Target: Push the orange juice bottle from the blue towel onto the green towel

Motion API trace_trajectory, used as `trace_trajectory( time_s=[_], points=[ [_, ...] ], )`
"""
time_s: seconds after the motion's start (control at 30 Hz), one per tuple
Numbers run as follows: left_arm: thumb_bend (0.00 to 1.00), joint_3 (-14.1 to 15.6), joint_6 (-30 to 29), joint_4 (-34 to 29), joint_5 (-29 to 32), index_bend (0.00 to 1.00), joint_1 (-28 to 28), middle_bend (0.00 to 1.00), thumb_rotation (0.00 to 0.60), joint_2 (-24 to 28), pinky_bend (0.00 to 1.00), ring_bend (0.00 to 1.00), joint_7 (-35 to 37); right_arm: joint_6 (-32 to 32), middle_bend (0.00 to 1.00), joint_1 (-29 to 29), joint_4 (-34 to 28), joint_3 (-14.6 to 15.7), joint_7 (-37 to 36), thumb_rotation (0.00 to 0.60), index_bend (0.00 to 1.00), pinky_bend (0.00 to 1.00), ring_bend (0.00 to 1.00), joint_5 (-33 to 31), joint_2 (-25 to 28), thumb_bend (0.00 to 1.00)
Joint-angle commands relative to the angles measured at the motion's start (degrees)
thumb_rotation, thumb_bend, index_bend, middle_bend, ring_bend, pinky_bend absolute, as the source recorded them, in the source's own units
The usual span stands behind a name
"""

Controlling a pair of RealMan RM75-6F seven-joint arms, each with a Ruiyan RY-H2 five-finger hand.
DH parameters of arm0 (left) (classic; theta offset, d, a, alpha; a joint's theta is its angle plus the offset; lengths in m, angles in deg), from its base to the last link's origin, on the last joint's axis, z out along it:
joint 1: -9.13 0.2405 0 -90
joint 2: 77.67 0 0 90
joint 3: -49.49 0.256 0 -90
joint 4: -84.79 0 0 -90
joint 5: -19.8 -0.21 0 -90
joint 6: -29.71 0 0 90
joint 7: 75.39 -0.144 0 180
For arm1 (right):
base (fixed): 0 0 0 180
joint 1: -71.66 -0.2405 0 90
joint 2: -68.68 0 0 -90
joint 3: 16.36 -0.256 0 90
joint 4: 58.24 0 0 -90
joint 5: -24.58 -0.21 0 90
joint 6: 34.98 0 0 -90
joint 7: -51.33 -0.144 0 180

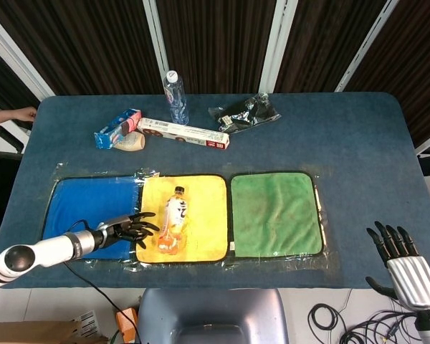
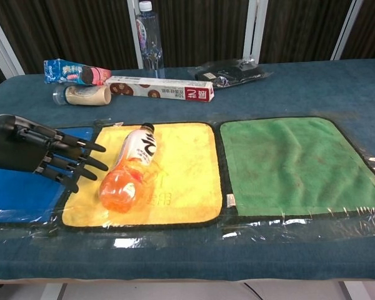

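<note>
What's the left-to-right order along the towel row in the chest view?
Left hand → orange juice bottle lying on the yellow towel → green towel.

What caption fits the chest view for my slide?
Left hand, its fingers spread, beside the orange juice bottle lying on the yellow towel, short of the green towel.

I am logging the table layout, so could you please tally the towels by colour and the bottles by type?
Blue towel: 1
Yellow towel: 1
Green towel: 1
Orange juice bottle: 1
Clear water bottle: 1
Total: 5
</note>
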State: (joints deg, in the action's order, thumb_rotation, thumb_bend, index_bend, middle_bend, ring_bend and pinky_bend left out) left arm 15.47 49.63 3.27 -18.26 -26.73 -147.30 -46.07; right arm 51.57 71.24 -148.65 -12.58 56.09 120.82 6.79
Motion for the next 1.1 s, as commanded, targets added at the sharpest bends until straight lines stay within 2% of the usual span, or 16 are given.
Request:
trace_trajectory(
  time_s=[0.03, 0.2, 0.37, 0.53, 0.77, 1.1],
  points=[
    [0.49, -0.31, 1.92, 1.64, 1.39, 0.00, -1.55, 0.23, 0.600, -0.77, 0.40, 0.18, 0.67, 0.09, 0.00, 0.02, 0.00, -0.03, -0.15, 0.600, 0.00, 0.00, 0.00, -0.02, 0.04, 0.09],
    [0.48, 0.99, 5.46, 3.39, 2.77, 0.00, -3.42, 0.22, 0.600, -1.29, 0.40, 0.16, 1.86, 0.17, 0.00, 0.06, 0.09, -0.06, -0.27, 0.600, 0.00, 0.00, 0.00, -0.04, 0.05, 0.09],
    [0.48, 0.21, 9.73, 4.17, 5.60, 0.00, -3.85, 0.20, 0.600, -2.06, 0.40, 0.15, 2.30, -0.05, 0.00, -0.04, 0.04, 0.00, 0.02, 0.600, 0.00, 0.00, 0.00, 0.07, -0.03, 0.09],
    [0.49, 1.02, 7.25, 4.41, 5.48, 0.00, -5.18, 0.14, 0.600, -3.26, 0.37, 0.09, 2.52, 0.36, 0.00, 0.16, 0.05, 0.08, -0.05, 0.600, 0.00, 0.00, 0.00, 0.28, -0.02, 0.09],
    [0.49, 2.87, 6.08, 5.51, 5.67, 0.00, -7.24, 0.13, 0.600, -4.76, 0.28, 0.08, 4.26, 0.53, 0.00, 0.22, 0.25, 0.10, -0.27, 0.600, 0.00, 0.00, 0.00, 0.40, 0.00, 0.09],
    [0.49, 2.08, 6.31, 6.22, 7.61, 0.00, -9.03, 0.10, 0.600, -5.88, 0.25, 0.05, 6.56, -0.06, 0.00, -0.01, 0.13, 0.01, 0.10, 0.600, 0.00, 0.00, 0.00, 0.11, -0.07, 0.09]
  ],
)
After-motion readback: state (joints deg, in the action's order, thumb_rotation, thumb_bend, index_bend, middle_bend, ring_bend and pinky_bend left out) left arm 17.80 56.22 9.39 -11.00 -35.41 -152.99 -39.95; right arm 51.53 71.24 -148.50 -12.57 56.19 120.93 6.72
